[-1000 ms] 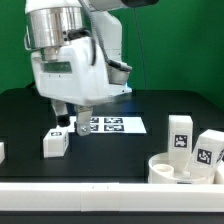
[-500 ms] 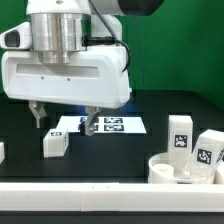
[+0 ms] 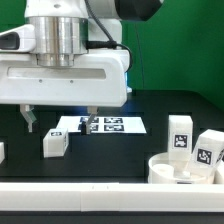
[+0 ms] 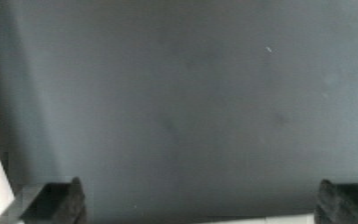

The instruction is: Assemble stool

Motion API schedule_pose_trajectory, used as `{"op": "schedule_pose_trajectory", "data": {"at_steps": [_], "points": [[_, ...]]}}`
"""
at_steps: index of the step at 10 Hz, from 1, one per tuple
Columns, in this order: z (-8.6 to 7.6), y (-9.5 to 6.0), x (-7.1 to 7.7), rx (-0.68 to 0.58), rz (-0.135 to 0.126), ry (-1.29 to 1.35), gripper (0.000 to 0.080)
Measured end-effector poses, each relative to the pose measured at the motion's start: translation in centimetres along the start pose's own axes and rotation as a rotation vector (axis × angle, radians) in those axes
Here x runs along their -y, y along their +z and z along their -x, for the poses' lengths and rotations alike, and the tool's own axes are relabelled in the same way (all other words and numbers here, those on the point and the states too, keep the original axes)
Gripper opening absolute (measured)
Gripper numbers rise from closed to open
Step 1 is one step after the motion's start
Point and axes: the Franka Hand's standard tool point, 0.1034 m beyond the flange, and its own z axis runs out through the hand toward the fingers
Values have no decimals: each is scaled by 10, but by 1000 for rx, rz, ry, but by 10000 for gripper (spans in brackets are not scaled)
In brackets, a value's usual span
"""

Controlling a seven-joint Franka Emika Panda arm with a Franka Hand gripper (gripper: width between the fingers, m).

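Observation:
My gripper point(image 3: 58, 121) hangs open and empty above the black table, its two fingers wide apart. A short white block leg point(image 3: 55, 143) with a marker tag lies on the table in front of the gripper. Two more legs point(image 3: 180, 133) point(image 3: 209, 148) stand at the exterior view's right, in the round white seat point(image 3: 172, 170) at the front right. In the wrist view the gripper point(image 4: 197, 203) shows mostly bare dark table between its fingertips point(image 4: 55, 203); a white object shows at the lower left edge.
The marker board point(image 3: 105, 125) lies flat on the table behind the gripper. A white object point(image 3: 1, 152) sits at the exterior view's left edge. A green wall stands behind the table.
The wrist has turned so the gripper's broad face is toward the camera, and the fingers have stayed wide apart. The leg and the other parts have not moved.

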Motion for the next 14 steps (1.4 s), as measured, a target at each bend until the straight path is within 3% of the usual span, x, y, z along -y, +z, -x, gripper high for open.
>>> {"op": "schedule_pose_trajectory", "data": {"at_steps": [2,4,8,10,14], "points": [[19,12,-21,-1,24,10,649],[28,17,-35,-3,30,47,649],[29,17,-32,18,21,47,649],[42,18,-27,151,-39,61,649],[48,15,-23,413,-82,80,649]]}}
